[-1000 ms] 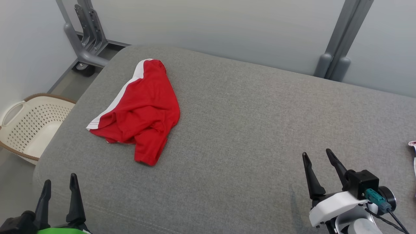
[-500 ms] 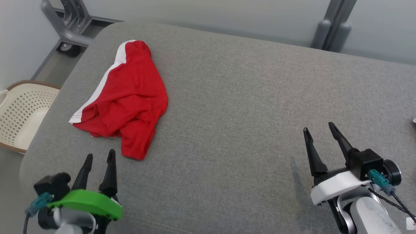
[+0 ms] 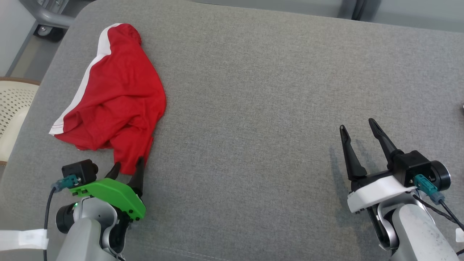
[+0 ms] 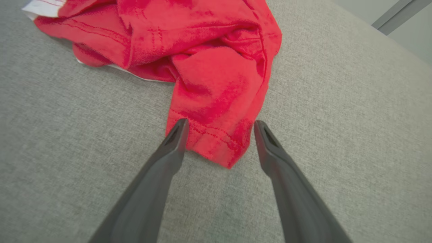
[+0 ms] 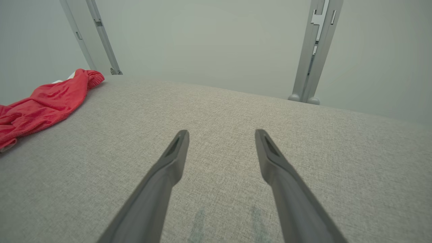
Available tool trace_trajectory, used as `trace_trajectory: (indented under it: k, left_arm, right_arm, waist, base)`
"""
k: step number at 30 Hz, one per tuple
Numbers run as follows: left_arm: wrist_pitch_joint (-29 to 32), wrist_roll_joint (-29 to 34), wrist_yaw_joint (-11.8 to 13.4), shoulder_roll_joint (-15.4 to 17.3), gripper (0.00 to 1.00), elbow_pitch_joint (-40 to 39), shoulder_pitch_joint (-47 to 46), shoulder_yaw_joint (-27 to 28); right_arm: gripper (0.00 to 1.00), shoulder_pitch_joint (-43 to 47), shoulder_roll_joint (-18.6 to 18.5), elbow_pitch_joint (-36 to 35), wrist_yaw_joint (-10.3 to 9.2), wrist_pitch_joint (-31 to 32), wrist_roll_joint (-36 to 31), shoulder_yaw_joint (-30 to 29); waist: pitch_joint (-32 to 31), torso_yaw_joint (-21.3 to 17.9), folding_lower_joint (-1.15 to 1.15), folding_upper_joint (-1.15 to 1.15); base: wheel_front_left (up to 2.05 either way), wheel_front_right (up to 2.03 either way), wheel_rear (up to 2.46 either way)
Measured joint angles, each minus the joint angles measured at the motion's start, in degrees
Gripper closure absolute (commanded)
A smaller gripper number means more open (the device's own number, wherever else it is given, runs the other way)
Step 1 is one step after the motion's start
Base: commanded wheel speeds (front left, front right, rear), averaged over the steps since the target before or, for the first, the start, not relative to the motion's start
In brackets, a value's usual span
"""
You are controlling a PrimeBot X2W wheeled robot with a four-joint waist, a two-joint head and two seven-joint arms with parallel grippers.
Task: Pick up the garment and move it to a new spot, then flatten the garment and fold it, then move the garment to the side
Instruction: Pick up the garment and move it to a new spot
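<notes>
The garment point(image 3: 116, 94) is red with a white side stripe and lies crumpled at the left of the grey cushioned surface point(image 3: 261, 90). My left gripper point(image 3: 128, 166) is open, its two fingertips straddling the garment's near hem point(image 4: 216, 148) in the left wrist view, with no grip on the cloth. My right gripper point(image 3: 357, 127) stands open over bare surface at the lower right, well away from the garment point(image 5: 44, 104), which shows at the far left of the right wrist view. Nothing lies between the right fingers point(image 5: 221, 135).
A cream perforated basket point(image 3: 12, 105) sits on the floor past the surface's left edge. A grey metal frame with a wheel point(image 3: 47, 21) stands at the back left corner, and another grey post point(image 5: 312, 50) rises behind the surface by the pale wall.
The head camera has tilted down, shifting the whole picture. My left gripper has moved down and forward to the garment's near hem. The right gripper stays open over bare surface.
</notes>
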Motion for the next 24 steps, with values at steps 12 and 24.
trace_trajectory:
  k: [12,24]
  left_arm:
    - [1.05,0.35,0.55,0.45,1.0,8.6,-5.76,1.08]
    - [1.65,0.08,-2.64,-0.03,1.0,1.34,-14.43,-9.06]
  right_arm:
    - [0.0,-1.76,0.4,0.33,0.43,0.0,-0.01,-0.16]
    - [0.0,-2.2,1.83,0.29,0.41,0.0,0.11,-0.52]
  waist:
    - [1.81,-2.13,0.0,0.0]
    - [0.83,-3.88,0.0,0.0]
  base:
    - [0.0,0.0,0.0]
    - [0.0,0.0,0.0]
